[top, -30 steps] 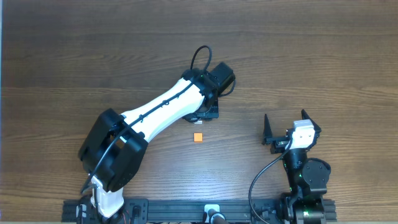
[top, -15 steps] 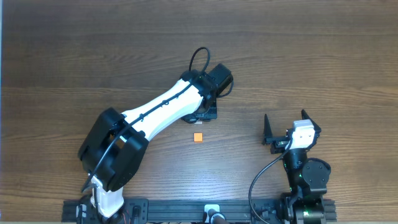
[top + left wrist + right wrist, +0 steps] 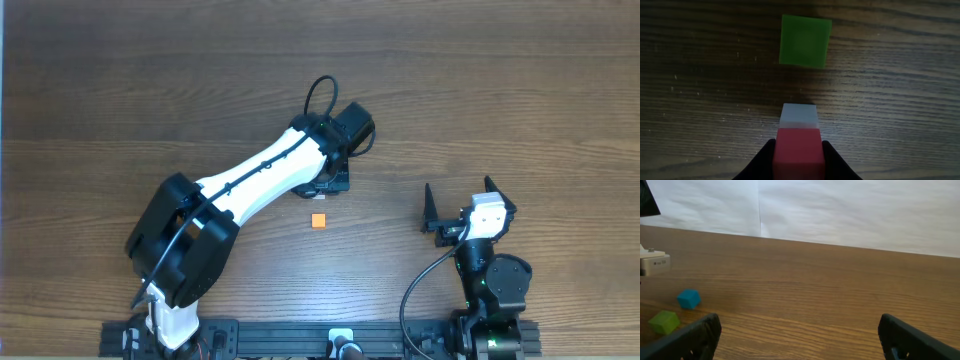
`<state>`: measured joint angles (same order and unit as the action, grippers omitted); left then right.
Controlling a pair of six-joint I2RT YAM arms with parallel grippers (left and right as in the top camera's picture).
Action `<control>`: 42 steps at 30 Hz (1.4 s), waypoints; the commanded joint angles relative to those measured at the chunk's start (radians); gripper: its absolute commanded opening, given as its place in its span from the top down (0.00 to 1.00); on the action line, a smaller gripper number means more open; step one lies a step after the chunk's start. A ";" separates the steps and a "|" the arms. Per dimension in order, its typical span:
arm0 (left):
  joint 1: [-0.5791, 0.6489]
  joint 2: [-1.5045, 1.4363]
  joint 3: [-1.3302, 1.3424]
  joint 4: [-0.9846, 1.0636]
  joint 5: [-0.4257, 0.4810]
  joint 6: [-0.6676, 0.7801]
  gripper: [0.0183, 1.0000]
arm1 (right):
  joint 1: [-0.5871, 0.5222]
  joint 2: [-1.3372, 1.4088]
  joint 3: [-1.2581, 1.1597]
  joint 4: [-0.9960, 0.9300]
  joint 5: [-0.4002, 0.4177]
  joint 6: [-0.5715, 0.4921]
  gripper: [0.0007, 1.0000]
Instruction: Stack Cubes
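My left gripper (image 3: 798, 146) is shut on a red cube (image 3: 798, 155). It hangs just above a white cube, a short way from a green cube (image 3: 805, 40) that lies flat on the table. From above, the left gripper (image 3: 330, 182) sits near the table's centre, and a small orange cube (image 3: 318, 221) lies just in front of it. My right gripper (image 3: 462, 205) stands open and empty at the right, near its base. The right wrist view shows a blue cube (image 3: 688, 299) and the green cube (image 3: 664, 322) side by side but apart.
The brown wooden table (image 3: 520, 90) is bare on the far side and at the left. A pale wall (image 3: 840, 210) rises behind the table's far edge. Part of the left arm (image 3: 652, 262) shows near the blue cube.
The left arm's wrist has come down very slightly. The right arm and the orange cube have not moved.
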<state>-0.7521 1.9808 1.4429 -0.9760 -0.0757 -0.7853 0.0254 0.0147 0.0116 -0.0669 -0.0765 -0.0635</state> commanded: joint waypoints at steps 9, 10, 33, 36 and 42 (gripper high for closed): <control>0.006 0.017 -0.019 0.016 -0.005 -0.008 0.94 | -0.005 -0.009 -0.006 -0.003 0.003 -0.005 0.01; 0.006 0.017 -0.019 0.018 -0.005 -0.008 0.94 | -0.005 -0.009 -0.006 -0.003 0.003 -0.005 0.01; 0.006 0.037 -0.019 0.026 -0.005 -0.008 0.79 | -0.005 -0.009 -0.006 -0.003 0.003 -0.005 0.01; 0.006 0.037 -0.019 0.026 -0.006 -0.008 0.77 | -0.005 -0.009 -0.006 -0.003 0.003 -0.005 0.01; 0.006 0.037 -0.019 0.026 -0.008 -0.007 0.50 | -0.005 -0.009 -0.006 -0.003 0.003 -0.005 0.01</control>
<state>-0.7521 1.9953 1.4322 -0.9524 -0.0772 -0.7860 0.0254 0.0147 0.0116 -0.0669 -0.0769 -0.0639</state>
